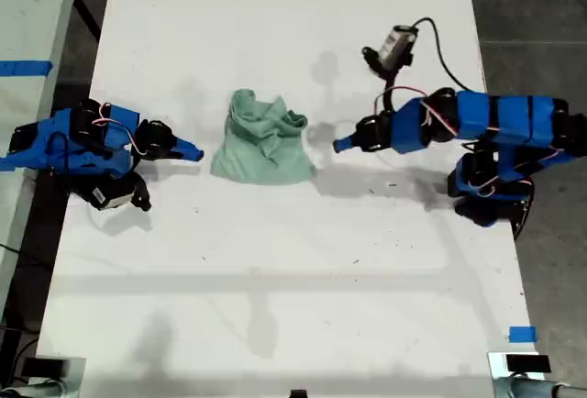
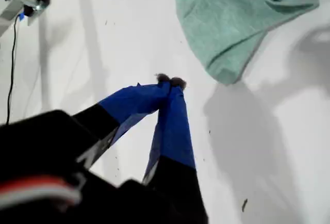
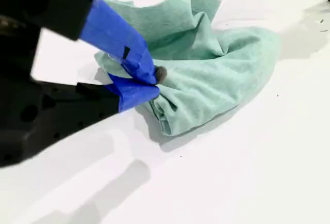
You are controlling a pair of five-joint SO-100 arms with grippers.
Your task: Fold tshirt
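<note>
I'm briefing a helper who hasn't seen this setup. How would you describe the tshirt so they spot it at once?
Look at the long white table with a blue arm at each side in the exterior view. Midway between the arms lies the tshirt, a crumpled pale mint-green heap. It is the only soft cloth thing there.

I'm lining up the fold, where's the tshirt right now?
The tshirt lies crumpled mid-table in the exterior view, between both blue arms.

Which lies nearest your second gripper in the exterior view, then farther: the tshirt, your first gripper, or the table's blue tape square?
From my second gripper:
1. tshirt, right beside it.
2. my first gripper, past the tshirt, exterior view's right.
3. blue tape square, exterior view's lower right corner.
</note>
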